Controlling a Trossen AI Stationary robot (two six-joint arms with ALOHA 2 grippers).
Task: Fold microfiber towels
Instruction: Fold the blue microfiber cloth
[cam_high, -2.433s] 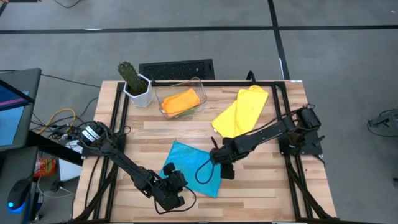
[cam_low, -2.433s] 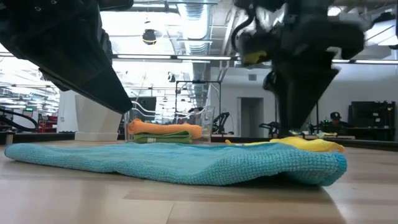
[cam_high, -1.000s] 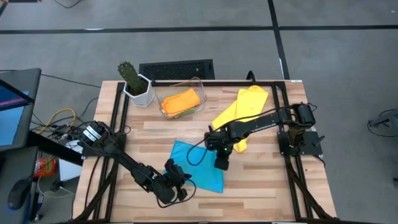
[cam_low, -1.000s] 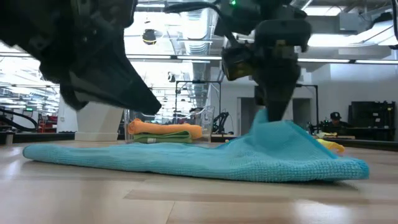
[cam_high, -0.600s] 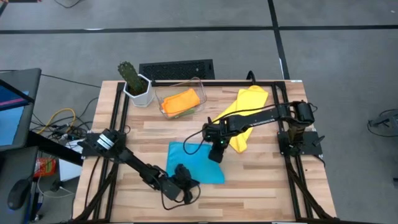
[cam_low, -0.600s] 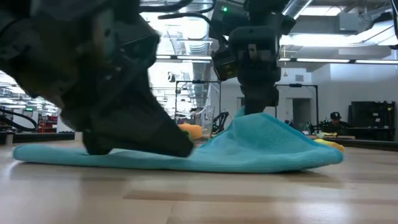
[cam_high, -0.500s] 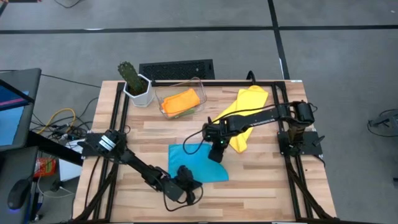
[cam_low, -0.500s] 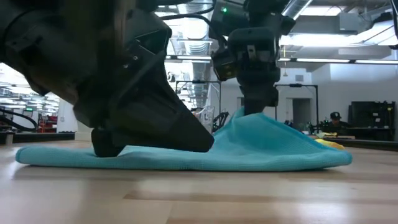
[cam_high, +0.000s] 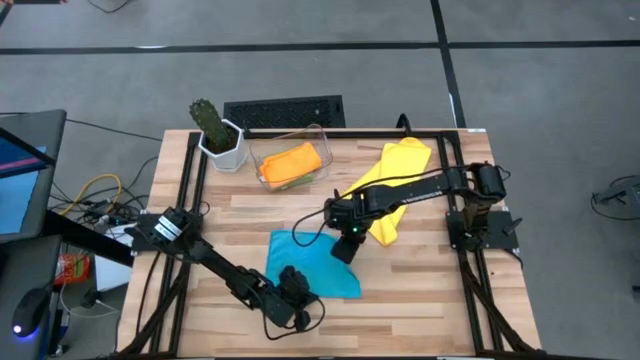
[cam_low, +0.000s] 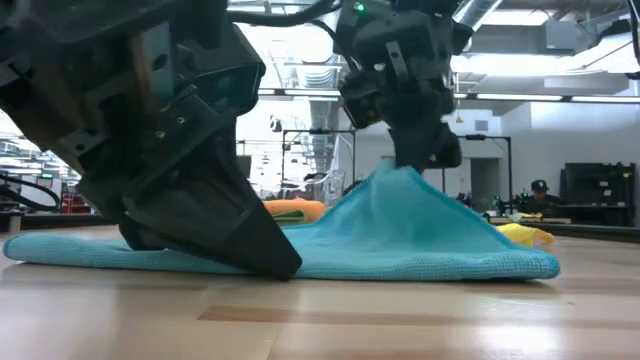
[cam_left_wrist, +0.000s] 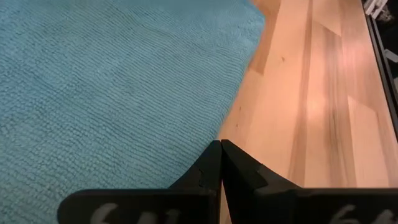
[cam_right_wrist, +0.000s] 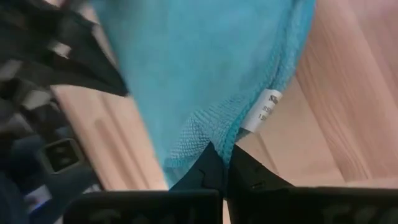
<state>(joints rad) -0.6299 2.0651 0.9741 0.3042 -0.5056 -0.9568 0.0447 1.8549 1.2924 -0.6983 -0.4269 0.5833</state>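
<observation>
The light blue microfiber towel (cam_high: 310, 262) lies near the table's front middle, its right far part raised into a peak (cam_low: 395, 185). My right gripper (cam_high: 345, 246) is shut on that raised corner, seen in the right wrist view (cam_right_wrist: 221, 152). My left gripper (cam_high: 300, 288) is shut and down on the towel's near edge, its tips (cam_left_wrist: 219, 146) at the line between cloth and wood. A yellow towel (cam_high: 385, 180) lies spread at the far right. Folded orange and green towels (cam_high: 290, 163) sit in the clear bin. My left gripper presses its shut fingertips (cam_left_wrist: 211, 162) down onto the towel's near edge (cam_left_wrist: 205, 134), slanting down from the table's left. The cloth under them lies flat on the table. Whether any cloth sits between the fingers I cannot tell. My right gripper pinches the towel's corner (cam_right_wrist: 199, 140) between its two fingers, right beside the white label (cam_right_wrist: 267, 106). The fingers come steeply from above. The corner is lifted clear and the cloth slopes down from it to the table, where the rest lies.
A clear bin (cam_high: 322, 140) stands at the far middle, a potted cactus (cam_high: 215, 130) to its left, and a black grille (cam_high: 283, 110) behind them. Black frame rails (cam_high: 465, 270) run along the table's sides. Bare wood (cam_high: 420, 290) shows at the near right.
My left gripper has come down onto the towel's near edge and tipped a little flatter. My right gripper has rolled and carried the pinched corner a little toward the far left. The towel's right part now stands in a higher peak while its left part stays flat.
</observation>
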